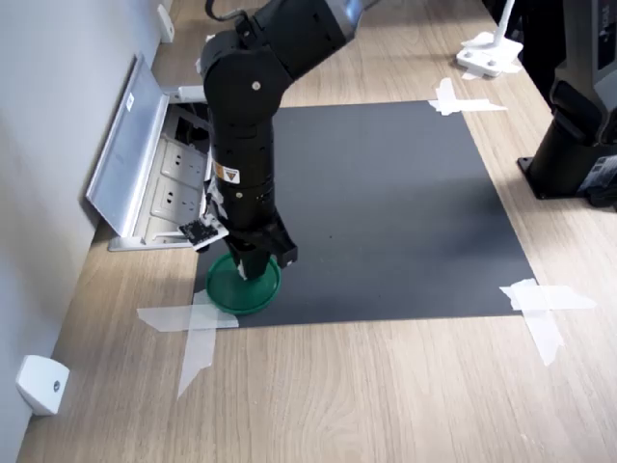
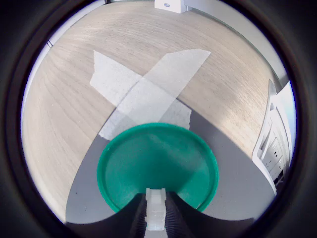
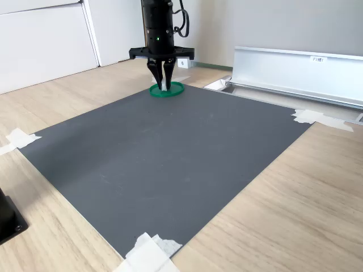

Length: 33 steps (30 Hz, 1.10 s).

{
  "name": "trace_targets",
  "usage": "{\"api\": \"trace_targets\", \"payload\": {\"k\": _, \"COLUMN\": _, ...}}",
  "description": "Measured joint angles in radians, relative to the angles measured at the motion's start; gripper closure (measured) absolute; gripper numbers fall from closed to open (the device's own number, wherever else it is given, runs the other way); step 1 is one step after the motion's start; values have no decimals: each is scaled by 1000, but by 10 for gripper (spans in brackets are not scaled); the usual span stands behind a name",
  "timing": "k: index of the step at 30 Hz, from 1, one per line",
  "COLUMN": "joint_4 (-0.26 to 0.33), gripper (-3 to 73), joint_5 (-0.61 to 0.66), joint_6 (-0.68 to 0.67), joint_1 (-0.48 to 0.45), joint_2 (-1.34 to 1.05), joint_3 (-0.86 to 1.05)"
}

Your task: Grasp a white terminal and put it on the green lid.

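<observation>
wood-grain worktop [image 1: 386, 386] with a dark grey mat [image 1: 386, 212] taped down at its corners, and an open floor socket box [image 1: 159, 183] by the wall. we see the gripper [image 3: 165, 85] pointing straight down over the green lid [image 2: 156, 163], which sits on the mat corner next to crossed tape strips [image 2: 143, 91]. jaws are nearly closed and pinch the white terminal [image 2: 157, 210] between the tips; in the wrist view it stands upright, long axis along the fingers. the key relation: the terminal sits inside the lid, close to its centre, with the lid centre a bit further ahead of the jaws. in the second exterior view the tips look just above or touching the lid; we cannot tell which. we judge that release comes next, maybe after a small nudge inward.
</observation>
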Motion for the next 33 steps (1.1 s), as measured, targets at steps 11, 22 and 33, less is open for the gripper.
{"api": "trace_targets", "payload": {"k": 11, "joint_4": -21, "gripper": 6, "joint_5": 4, "joint_6": 27, "joint_1": 0, "joint_2": -3, "joint_3": 0}}
{"api": "trace_targets", "payload": {"k": 22, "joint_4": -53, "gripper": 195, "joint_5": -39, "joint_6": 76, "joint_1": 0, "joint_2": -231, "joint_3": 91}}
{"api": "trace_targets", "payload": {"k": 33, "joint_4": -82, "gripper": 684, "joint_5": -253, "joint_6": 261, "joint_1": -58, "joint_2": -567, "joint_3": 390}}
